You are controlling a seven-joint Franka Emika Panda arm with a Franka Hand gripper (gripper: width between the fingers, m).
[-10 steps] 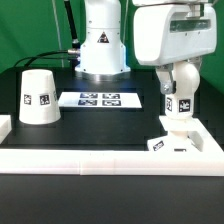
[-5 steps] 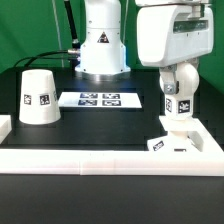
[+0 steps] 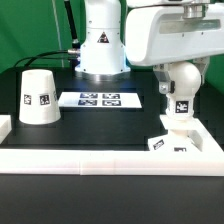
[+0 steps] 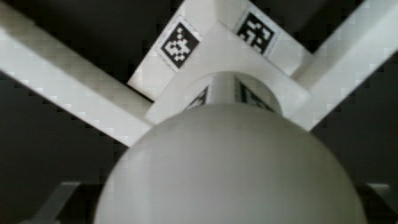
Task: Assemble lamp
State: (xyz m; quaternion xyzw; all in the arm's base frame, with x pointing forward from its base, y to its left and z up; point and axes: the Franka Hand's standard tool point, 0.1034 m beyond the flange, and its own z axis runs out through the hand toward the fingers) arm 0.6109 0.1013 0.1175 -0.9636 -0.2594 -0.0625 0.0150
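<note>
The white ball-shaped bulb (image 3: pixel 178 92) stands upright on the blocky square base (image 3: pixel 172 140) at the exterior view's right, near the corner of the white rail. My gripper (image 3: pixel 178 72) hangs straight over the bulb with its jaws around the top. In the wrist view the bulb (image 4: pixel 222 160) fills the middle, and a dark finger pad touches it on each side. The base (image 4: pixel 214 45) lies beyond it. The cone shade (image 3: pixel 38 97) stands alone at the exterior view's left.
The marker board (image 3: pixel 100 99) lies flat on the black table between the shade and the base. A raised white rail (image 3: pixel 110 157) runs along the front and turns up at the right corner. The robot's white pedestal (image 3: pixel 102 40) stands behind.
The hand has turned about its own axis above the bulb and now looms larger in the exterior view. The bulb, its tag and the base have stayed almost where they were.
</note>
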